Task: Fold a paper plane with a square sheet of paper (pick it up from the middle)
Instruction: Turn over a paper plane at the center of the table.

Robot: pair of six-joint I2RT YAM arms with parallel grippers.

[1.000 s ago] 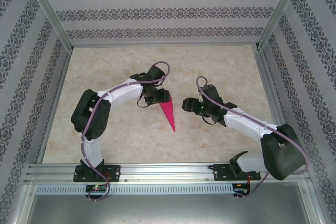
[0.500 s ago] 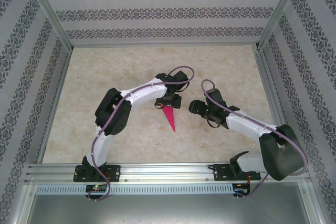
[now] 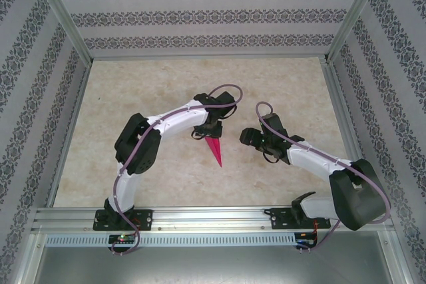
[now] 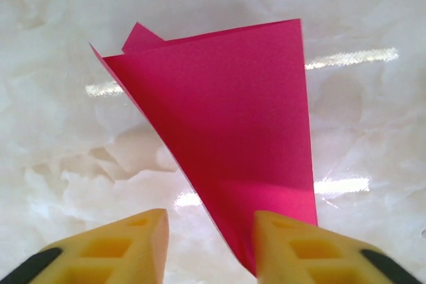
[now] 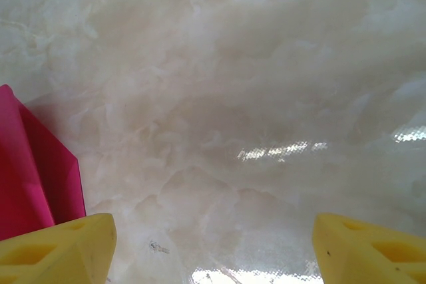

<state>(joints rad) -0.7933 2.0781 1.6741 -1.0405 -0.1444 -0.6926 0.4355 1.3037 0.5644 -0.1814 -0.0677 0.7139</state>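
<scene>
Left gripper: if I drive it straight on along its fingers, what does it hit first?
The paper plane: it lies on the table right ahead of the left gripper, its near end at the jaws. How far above it the gripper hangs is unclear.

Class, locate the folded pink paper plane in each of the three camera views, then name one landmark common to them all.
Top external: paper plane mid-table, tip toward the near edge.
Left wrist: paper plane central, wide end up.
Right wrist: paper plane at left edge.
Shared landmark: the pale marbled table.
</scene>
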